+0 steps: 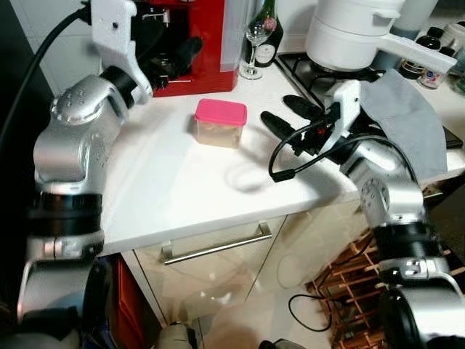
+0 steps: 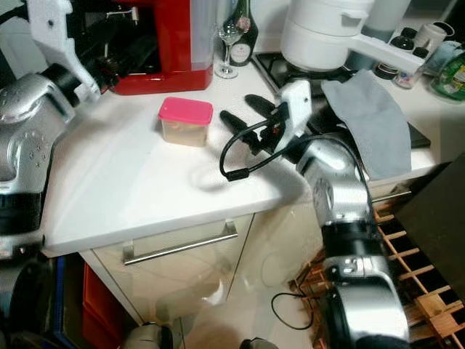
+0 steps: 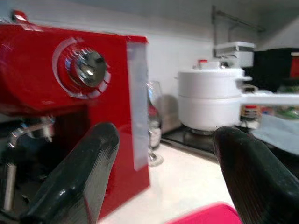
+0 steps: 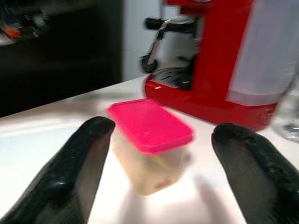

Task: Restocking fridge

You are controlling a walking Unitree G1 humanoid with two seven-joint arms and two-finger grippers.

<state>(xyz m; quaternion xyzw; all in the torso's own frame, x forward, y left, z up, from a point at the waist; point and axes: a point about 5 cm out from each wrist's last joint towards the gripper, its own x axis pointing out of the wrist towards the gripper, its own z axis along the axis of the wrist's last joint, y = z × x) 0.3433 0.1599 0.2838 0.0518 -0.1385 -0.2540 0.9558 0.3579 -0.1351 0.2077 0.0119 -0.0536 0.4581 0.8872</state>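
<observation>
Now my right pincer [image 1: 287, 116] is released, its fingers spread, just beside the pink-lidded container [image 1: 219, 123] on the counter [image 1: 167, 189]. Container lies straight ahead of it. My left pincer [image 1: 178, 62], also spread, hovers farther away.

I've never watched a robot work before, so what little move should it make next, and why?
Probably ease the right end effector forward around the pink-lidded box. Its fingers are open and aimed at the box on the counter, but short of it, apart from its sides. The left end effector is open near the red coffee machine.
</observation>
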